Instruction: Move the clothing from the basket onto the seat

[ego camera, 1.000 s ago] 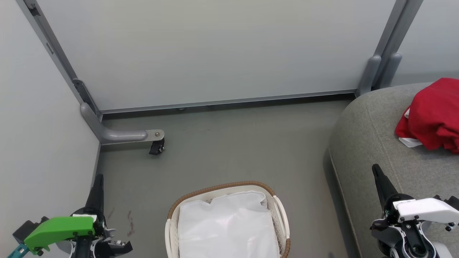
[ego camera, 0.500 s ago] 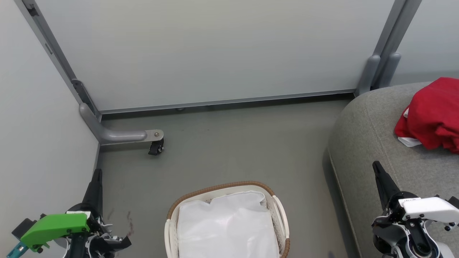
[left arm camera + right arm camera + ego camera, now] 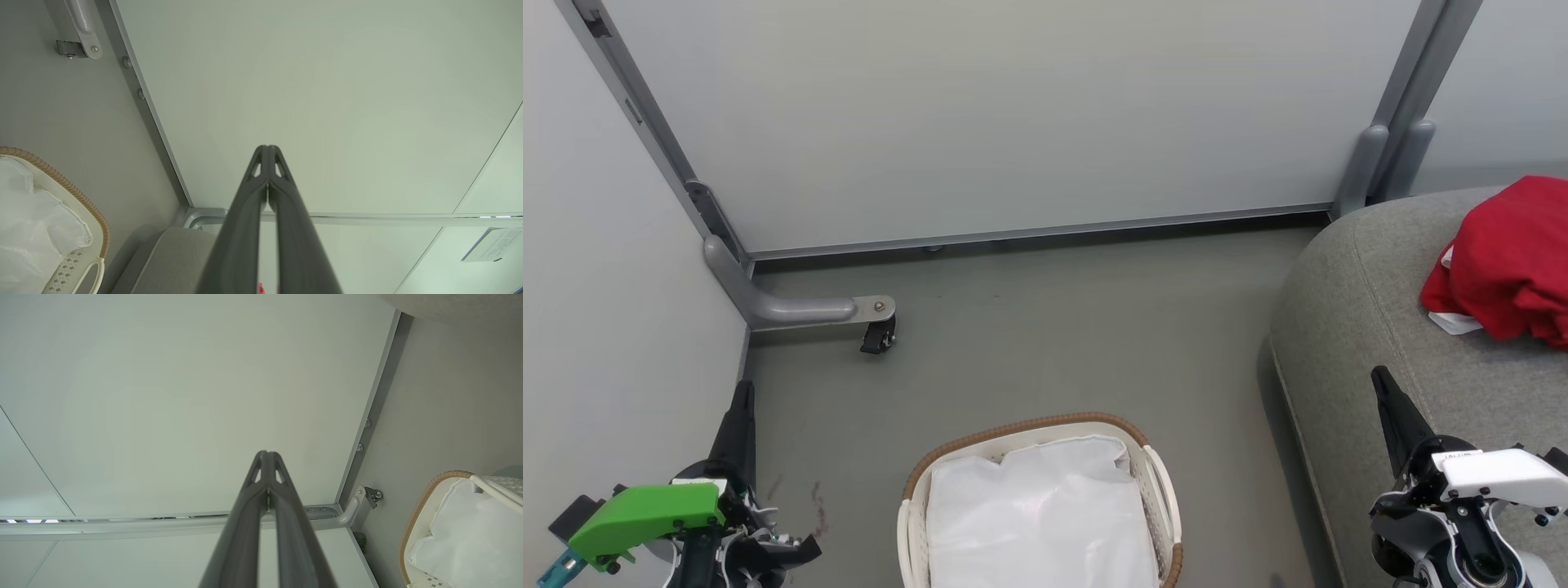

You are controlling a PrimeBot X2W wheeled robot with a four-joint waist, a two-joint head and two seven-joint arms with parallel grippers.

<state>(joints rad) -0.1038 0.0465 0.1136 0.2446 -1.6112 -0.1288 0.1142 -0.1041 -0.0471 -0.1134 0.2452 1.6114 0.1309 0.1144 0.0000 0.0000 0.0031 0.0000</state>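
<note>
The red clothing (image 3: 1507,261) lies bunched on the grey seat (image 3: 1364,327) at the right edge of the head view, a white panel peeking from under it. The white basket (image 3: 1164,490) with its brown woven rim stands on the floor at bottom centre, and inside it I see just the white liner cloth (image 3: 1037,514). My left gripper (image 3: 742,394) is shut at the lower left, away from the basket, fingertips together in the left wrist view (image 3: 267,148). My right gripper (image 3: 1379,380) is shut over the seat's front edge, holding nothing (image 3: 267,453).
Pale partition panels close the far side and the left. A grey partition foot with a black caster (image 3: 879,335) juts onto the floor at the left. A grey post (image 3: 1388,155) stands behind the seat. Grey floor (image 3: 1054,335) lies open between basket and panels.
The view shifted very slightly at first. Both grippers rose a little; the clothing, basket and seat stayed as they were.
</note>
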